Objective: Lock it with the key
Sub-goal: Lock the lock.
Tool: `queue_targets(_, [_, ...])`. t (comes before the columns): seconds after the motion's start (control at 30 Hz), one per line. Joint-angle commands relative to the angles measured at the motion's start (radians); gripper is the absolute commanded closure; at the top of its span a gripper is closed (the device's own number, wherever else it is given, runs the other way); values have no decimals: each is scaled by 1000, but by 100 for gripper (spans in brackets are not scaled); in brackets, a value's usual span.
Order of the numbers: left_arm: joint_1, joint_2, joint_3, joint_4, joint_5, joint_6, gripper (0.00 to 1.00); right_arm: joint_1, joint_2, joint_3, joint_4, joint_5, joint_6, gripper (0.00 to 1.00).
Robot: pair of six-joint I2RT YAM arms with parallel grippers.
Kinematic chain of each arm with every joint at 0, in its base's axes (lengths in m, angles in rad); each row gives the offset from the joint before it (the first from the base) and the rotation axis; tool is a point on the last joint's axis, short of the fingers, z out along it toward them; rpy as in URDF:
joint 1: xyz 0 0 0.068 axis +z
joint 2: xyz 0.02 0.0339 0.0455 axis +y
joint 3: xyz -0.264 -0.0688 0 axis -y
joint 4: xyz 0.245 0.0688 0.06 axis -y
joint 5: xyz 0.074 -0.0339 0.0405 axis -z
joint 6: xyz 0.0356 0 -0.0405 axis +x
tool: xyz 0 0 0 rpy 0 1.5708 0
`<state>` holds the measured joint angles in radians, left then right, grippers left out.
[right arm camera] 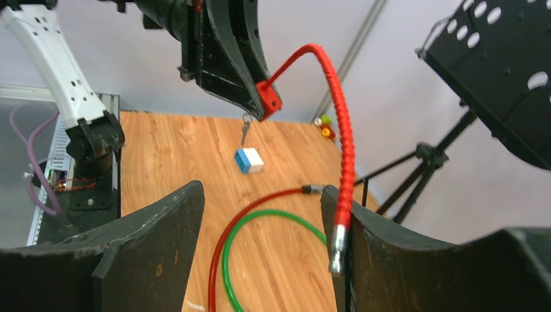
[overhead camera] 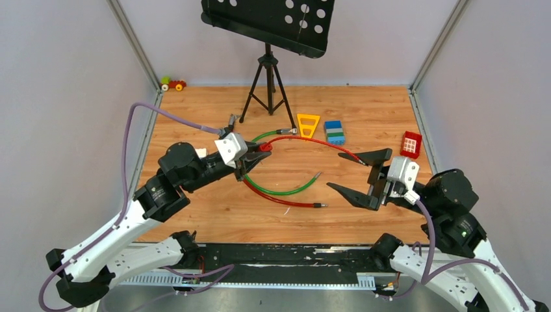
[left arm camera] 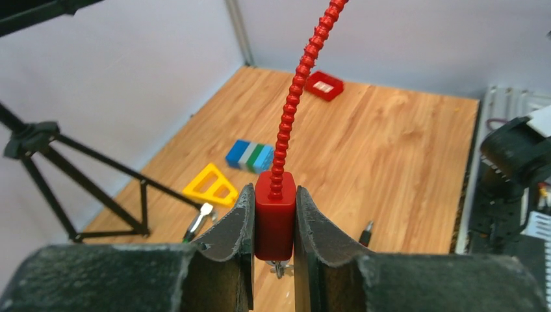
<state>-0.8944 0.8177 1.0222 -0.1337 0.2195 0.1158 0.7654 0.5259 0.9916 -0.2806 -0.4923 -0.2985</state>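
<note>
My left gripper [overhead camera: 260,155] is raised above the table and shut on a small red padlock [left arm camera: 275,218], which sits upright between the pads. A tiny silvery key [left arm camera: 279,268] hangs from the padlock's underside; it also shows in the right wrist view [right arm camera: 245,130]. A red ribbed cable [right arm camera: 344,130] arcs from the padlock [right arm camera: 268,97] towards my right gripper [right arm camera: 261,190]. Its silver end tip [right arm camera: 336,250] hangs just beside that gripper's right finger. My right gripper [overhead camera: 344,172] is wide open and holds nothing.
A green cable [overhead camera: 286,192] and a smooth dark red cable [overhead camera: 286,203] lie curved on the wooden table. A music stand tripod [overhead camera: 266,84], a yellow triangle [overhead camera: 308,123], a blue-green block [overhead camera: 334,132] and a red block [overhead camera: 410,143] stand further back.
</note>
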Motion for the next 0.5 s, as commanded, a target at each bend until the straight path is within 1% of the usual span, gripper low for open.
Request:
queue_targets(0.0, [2,-44,43,-71,-134,89,100,4,-7,108,-210,116,-3,34])
queue_targets(0.07, [2,-57,40,-84,-150,111,100,4,3,145,-251,162,21,34])
queue_targets(0.2, [2,-56,55,-150,-111,173,100,4,74,240,-339,254,68,34])
queue_targets(0.37, [2,-40,84,-230,-7,232,100,3,245,412,-534,251,78,35])
queue_targets(0.4, [2,-37,89,-242,9,238,100,4,279,444,-570,249,80,36])
queue_targets(0.47, [2,-28,100,-262,29,249,100,4,341,498,-635,230,76,42])
